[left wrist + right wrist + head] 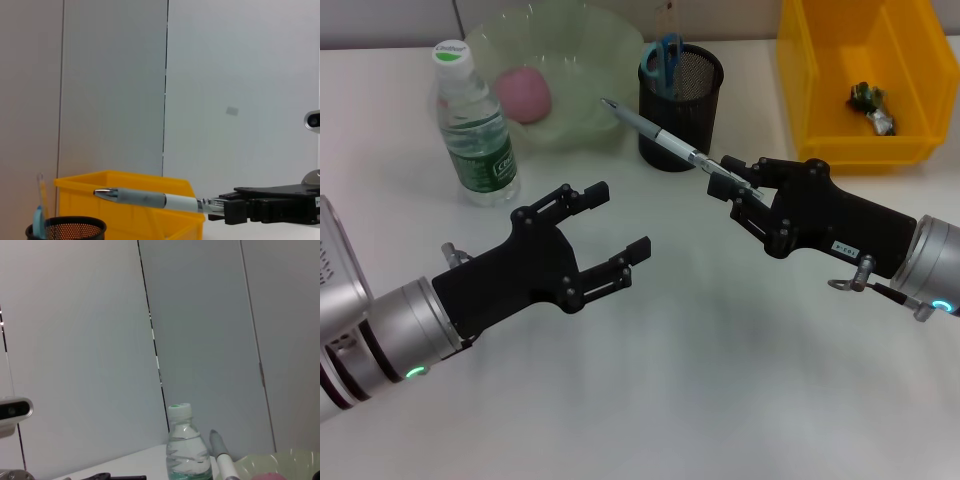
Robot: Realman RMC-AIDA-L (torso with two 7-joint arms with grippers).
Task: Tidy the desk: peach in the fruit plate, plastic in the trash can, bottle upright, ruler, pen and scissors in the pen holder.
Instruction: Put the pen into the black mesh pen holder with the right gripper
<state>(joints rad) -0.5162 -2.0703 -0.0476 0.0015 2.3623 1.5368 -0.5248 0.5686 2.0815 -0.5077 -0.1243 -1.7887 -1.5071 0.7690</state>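
The right end effector (732, 178) is clamped on the rear of the pen (665, 134), holding it in the air; the pen slants with its tip over the rim of the fruit plate (582, 50), its barrel passing just beside the black mesh pen holder (692, 110). The holder stands near the tabletop's (700, 380) far edge and contains the blue-handled scissors (663, 58). The translucent green plate beside it holds the pink peach (523, 95). The bottle (472, 125) stands upright in front of the plate. At the far right corner, the yellow bin (840, 90) contains a small crumpled piece of plastic (871, 105). The left end effector (616, 226) hovers mid-tabletop, fingers spread, empty
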